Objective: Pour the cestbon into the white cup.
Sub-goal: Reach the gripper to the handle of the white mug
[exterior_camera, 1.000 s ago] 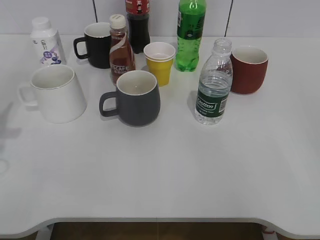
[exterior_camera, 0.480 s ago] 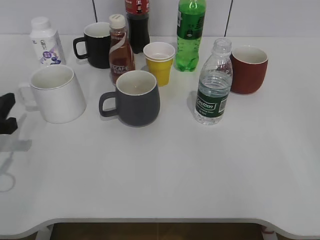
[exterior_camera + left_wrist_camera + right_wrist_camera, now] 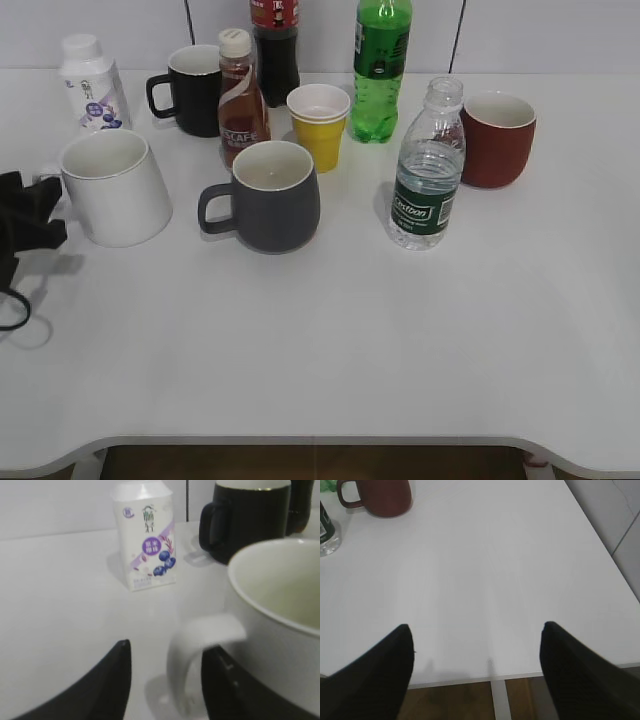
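Observation:
The cestbon [image 3: 428,165], a clear ribbed bottle with a dark green label and no cap, stands upright right of centre; its base shows in the right wrist view [image 3: 326,530]. The white cup [image 3: 115,187] stands at the left with its handle pointing left. My left gripper [image 3: 40,205] is at that handle. In the left wrist view the gripper [image 3: 167,647] is open, with the cup's handle [image 3: 192,655] between the jaws and the cup body [image 3: 280,620] to the right. My right gripper [image 3: 476,626] is open and empty above the table's front right edge, outside the exterior view.
A dark grey mug [image 3: 272,195] stands between the cup and the bottle. Behind are a yellow paper cup [image 3: 320,125], green soda bottle [image 3: 380,65], red mug [image 3: 497,138], black mug [image 3: 195,90], coffee bottle [image 3: 242,95], cola bottle [image 3: 275,45] and white yogurt bottle [image 3: 92,85].
My left gripper came in from the left edge of the exterior view and moved right to the white cup's handle. The cup and bottle have not moved.

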